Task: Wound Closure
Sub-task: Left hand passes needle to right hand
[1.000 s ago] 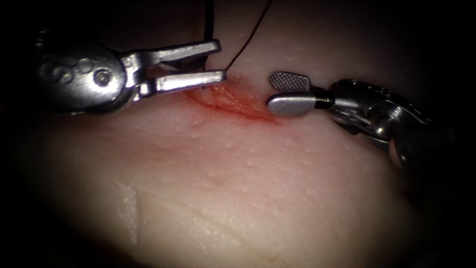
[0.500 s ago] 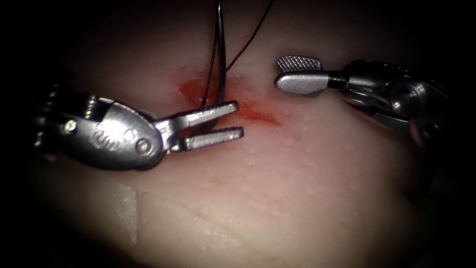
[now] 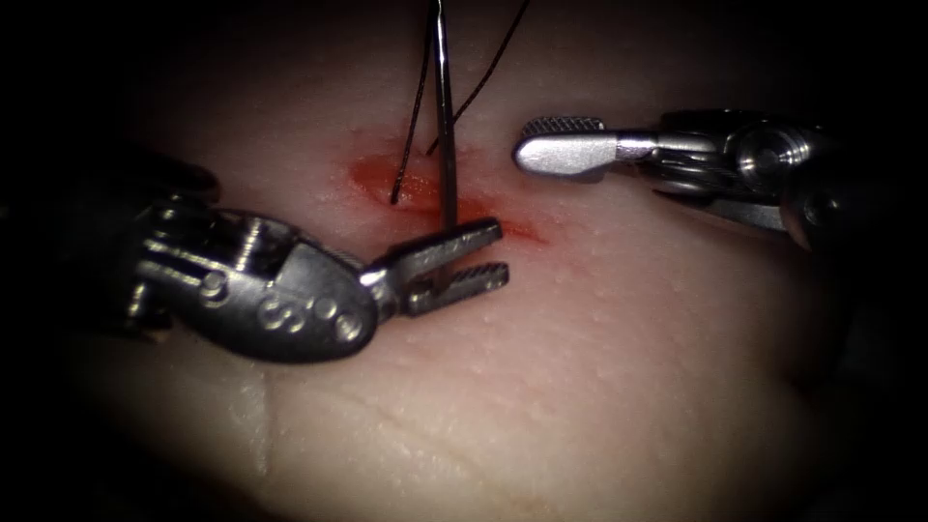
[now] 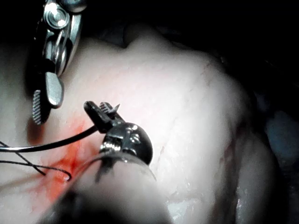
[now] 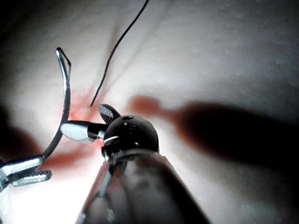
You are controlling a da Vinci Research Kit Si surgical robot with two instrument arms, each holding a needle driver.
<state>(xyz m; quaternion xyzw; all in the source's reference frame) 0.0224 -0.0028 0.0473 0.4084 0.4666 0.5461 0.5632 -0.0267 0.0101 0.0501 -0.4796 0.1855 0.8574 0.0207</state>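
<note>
Left gripper [image 3: 474, 259]: closed on the curved steel needle [image 3: 444, 126] near one end, at the cut's near edge.
Needle: free of the pale pork tissue [image 3: 541, 367], rising toward the far side.
Thin dark thread [image 3: 414, 126]: enters the red-stained cut [image 3: 425, 193] left of the needle.
Right gripper [image 3: 553, 143]: jaws parted, holding nothing, right of the cut.

- Right gripper [image 5: 96, 122] open, jaws apart, holding nothing, above the tissue [image 5: 224, 56].
- Left gripper [image 5: 28, 171] grips the needle [image 5: 63, 105] near one end; the curve rises free of the tissue.
- Thread [image 5: 117, 46] runs down to the red fluid [image 5: 84, 100] by the cut.
</note>
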